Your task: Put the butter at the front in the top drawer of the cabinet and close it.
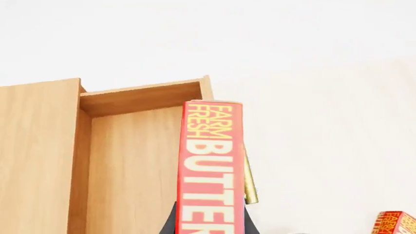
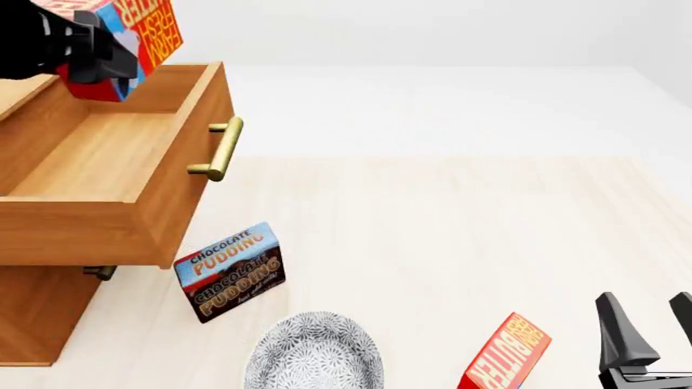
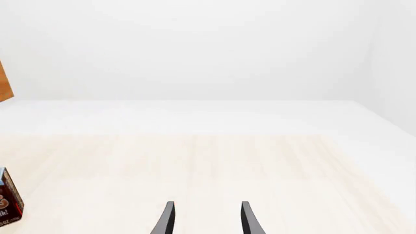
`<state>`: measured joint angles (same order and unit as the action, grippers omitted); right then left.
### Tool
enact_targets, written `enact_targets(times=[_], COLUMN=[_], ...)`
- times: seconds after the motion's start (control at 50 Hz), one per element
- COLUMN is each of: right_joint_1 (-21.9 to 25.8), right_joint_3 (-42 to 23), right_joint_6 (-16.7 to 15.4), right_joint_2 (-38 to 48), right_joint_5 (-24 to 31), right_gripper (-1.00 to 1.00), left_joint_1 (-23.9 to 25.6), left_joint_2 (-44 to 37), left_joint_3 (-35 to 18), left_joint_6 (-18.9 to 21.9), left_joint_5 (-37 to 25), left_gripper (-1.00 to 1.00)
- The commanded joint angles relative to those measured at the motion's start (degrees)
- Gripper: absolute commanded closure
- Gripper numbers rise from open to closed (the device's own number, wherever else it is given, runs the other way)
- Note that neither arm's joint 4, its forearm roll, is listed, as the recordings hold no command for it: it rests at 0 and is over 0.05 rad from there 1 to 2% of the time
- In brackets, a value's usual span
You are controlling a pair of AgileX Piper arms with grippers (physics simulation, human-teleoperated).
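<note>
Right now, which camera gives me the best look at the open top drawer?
The front view: it shows most of the top drawer pulled out of the cabinet, its floor bare, with the brass handle. The left wrist view looks down into part of it, behind the held butter. The right wrist view catches only a brown sliver at its edge.

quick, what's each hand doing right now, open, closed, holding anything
Left hand: closed on the butter, held above the open top drawer.
Right hand: open, holding nothing.

"FARM FRESH BUTTER" runs along the butter [image 1: 211, 165]; "CHOCOLATE PUDDING" appears 2 times on the pudding box [image 2: 229, 271].
</note>
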<state>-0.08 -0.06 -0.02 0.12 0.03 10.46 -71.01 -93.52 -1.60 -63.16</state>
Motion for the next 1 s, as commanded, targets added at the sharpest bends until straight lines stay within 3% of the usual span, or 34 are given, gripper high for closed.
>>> enact_targets(times=[0.02, 0.3, 1.0], right_joint_1=[0.0, 0.0, 0.0], right_joint_3=[0.0, 0.0, 0.0], right_joint_6=[0.0, 0.0, 0.0], right_joint_2=[0.0, 0.0, 0.0], right_joint_5=[0.0, 0.0, 0.0], right_gripper=[-1.0, -1.0, -1.0], left_joint_1=[-3.6, -7.5, -13.1], left_joint_2=[2.7, 5.9, 0.1], left_joint_3=[2.9, 10.3, 15.3], left_joint_6=[-0.5, -1.2, -0.4], left_joint_5=[1.1, 3.1, 8.8], left_gripper=[1.0, 1.0, 1.0])
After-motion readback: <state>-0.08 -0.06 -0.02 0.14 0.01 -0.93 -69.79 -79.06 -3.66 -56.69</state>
